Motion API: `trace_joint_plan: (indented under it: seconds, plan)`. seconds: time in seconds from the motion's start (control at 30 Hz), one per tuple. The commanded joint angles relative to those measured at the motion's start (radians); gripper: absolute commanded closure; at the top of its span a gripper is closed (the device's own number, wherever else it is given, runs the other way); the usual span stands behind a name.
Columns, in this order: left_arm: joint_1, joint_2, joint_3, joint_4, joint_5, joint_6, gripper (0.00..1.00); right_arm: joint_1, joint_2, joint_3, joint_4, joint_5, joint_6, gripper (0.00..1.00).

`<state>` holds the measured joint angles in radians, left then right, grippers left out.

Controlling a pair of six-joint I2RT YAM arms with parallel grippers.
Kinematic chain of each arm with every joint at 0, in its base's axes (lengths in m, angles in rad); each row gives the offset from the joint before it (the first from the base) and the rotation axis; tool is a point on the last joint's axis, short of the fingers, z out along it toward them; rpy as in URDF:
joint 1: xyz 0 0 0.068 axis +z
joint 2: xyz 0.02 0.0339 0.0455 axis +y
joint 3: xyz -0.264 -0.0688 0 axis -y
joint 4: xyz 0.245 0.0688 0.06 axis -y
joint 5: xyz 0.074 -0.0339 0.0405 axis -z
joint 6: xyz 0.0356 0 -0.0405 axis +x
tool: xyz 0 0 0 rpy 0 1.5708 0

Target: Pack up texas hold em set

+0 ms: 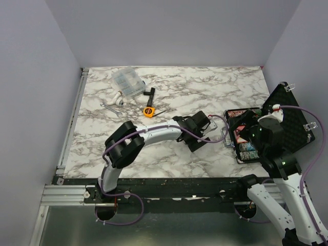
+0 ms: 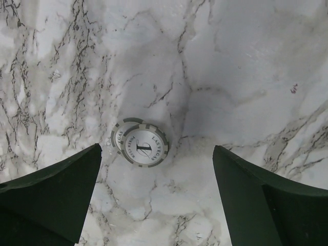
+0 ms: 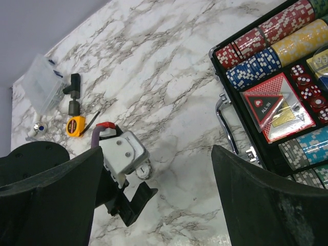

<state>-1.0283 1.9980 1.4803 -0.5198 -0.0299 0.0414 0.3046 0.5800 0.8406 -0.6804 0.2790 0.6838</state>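
Two white chips [image 2: 139,143] lie overlapped, flat on the tabletop [image 2: 246,61] under my wide-open left tool [image 2: 157,171], light, stiff and slick, so I'd pinch across their rims.

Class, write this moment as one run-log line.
left tool: open, over two white chips on table | right tool: open, empty | case: open, chip rows inside

Your marble table [image 1: 169,89] bears the open case [image 1: 292,120] at its right edge; two overlapping white chips [image 2: 141,147] lie left of it; far left you see a clear box [image 1: 128,82] and tape measure [image 1: 148,110].
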Motion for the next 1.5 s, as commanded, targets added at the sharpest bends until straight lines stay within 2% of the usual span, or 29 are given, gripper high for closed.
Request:
trace_joint_plan:
  seconds: [0.0,0.3,0.6,0.73,0.87,1.17,1.27,1.47]
  plan:
    - [0.019,0.048,0.052,-0.052,-0.039,0.029,0.11,-0.003,0.001,0.010,-0.017,-0.009,-0.009,0.12]
    - [0.071,0.099,0.105,-0.097,0.066,0.040,0.12,-0.003,0.017,0.002,-0.003,-0.033,-0.020,0.12]
    - [0.070,0.157,0.120,-0.111,0.064,0.037,0.33,-0.003,0.027,-0.006,0.009,-0.047,-0.025,0.12]
    - [0.066,0.168,0.106,-0.113,0.060,0.029,0.39,-0.003,0.026,-0.008,0.012,-0.052,-0.027,0.12]
    - [0.043,0.166,0.057,-0.104,-0.004,0.034,0.44,-0.004,0.021,-0.008,0.012,-0.055,-0.028,0.12]
    - [0.019,0.180,0.033,-0.109,-0.004,0.043,0.59,-0.003,0.018,-0.005,0.010,-0.063,-0.028,0.12]
    - [0.019,0.173,0.028,-0.110,-0.012,0.044,0.58,-0.003,0.014,-0.006,0.010,-0.064,-0.029,0.12]
    - [0.019,0.161,0.027,-0.119,-0.022,0.041,0.44,-0.002,0.019,-0.008,0.015,-0.070,-0.030,0.12]
